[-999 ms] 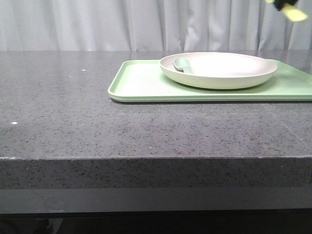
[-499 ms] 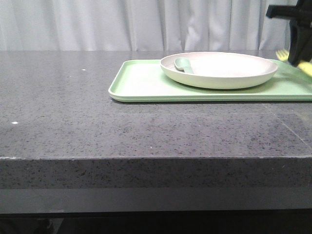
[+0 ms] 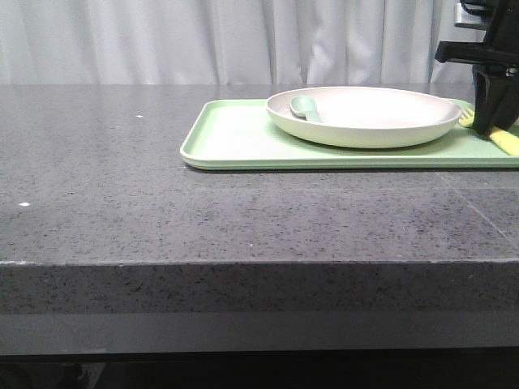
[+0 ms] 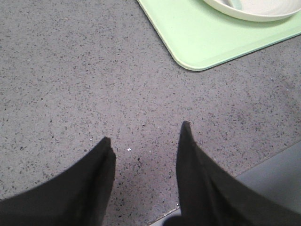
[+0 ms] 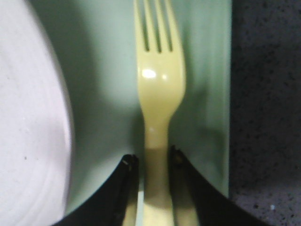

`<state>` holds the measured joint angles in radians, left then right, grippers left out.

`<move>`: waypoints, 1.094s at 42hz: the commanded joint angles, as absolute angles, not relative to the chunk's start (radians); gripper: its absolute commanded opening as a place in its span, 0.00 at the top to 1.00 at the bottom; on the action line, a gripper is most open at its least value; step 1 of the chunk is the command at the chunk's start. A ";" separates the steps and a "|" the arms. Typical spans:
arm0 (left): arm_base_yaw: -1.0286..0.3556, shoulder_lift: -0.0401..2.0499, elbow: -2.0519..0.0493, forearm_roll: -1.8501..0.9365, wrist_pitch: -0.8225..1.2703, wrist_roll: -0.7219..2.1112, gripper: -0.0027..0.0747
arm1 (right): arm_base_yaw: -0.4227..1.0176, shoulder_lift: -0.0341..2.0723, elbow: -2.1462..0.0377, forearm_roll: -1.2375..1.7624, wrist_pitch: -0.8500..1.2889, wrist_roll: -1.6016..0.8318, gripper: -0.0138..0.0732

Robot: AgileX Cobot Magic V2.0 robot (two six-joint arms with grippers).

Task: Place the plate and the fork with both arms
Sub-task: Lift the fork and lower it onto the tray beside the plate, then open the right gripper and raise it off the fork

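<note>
The cream plate (image 3: 365,117) rests on the light-green tray (image 3: 235,138), with a grey-green spoon (image 3: 304,107) lying in it. My right gripper (image 3: 493,126) is low at the tray's right end, opening around the handle of the pale yellow fork (image 3: 507,142). In the right wrist view the fork (image 5: 157,80) lies over the tray (image 5: 108,94) beside the plate's rim (image 5: 28,141), its handle between the jaws of my right gripper (image 5: 151,160). My left gripper (image 4: 146,134) is open and empty over bare table, apart from the tray corner (image 4: 202,37) and the plate (image 4: 254,12).
The dark speckled stone table (image 3: 122,178) stretches left of the tray, its front edge close to the camera. A pale curtain hangs behind. In the right wrist view the tray's edge and dark table (image 5: 268,117) lie just beside the fork.
My right gripper has come down from the upper right with the fork, from above the scene to the tray's right end beside the plate. Plate, spoon and tray have not moved.
</note>
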<state>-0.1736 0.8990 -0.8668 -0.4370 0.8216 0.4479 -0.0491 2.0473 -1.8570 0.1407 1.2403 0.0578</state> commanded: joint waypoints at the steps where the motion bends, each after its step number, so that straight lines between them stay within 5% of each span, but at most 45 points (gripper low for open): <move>1: -0.171 0.895 -0.896 -0.463 0.765 0.449 0.56 | -0.056 1.990 -1.880 0.150 1.298 0.040 0.49; 27: -0.171 0.895 -0.896 -0.461 0.765 0.449 0.56 | -0.034 1.741 -1.872 0.148 1.335 0.017 0.50; 46: -0.171 0.895 -0.896 -0.461 0.767 0.449 0.56 | 0.180 1.213 -1.456 0.139 1.217 -0.057 0.50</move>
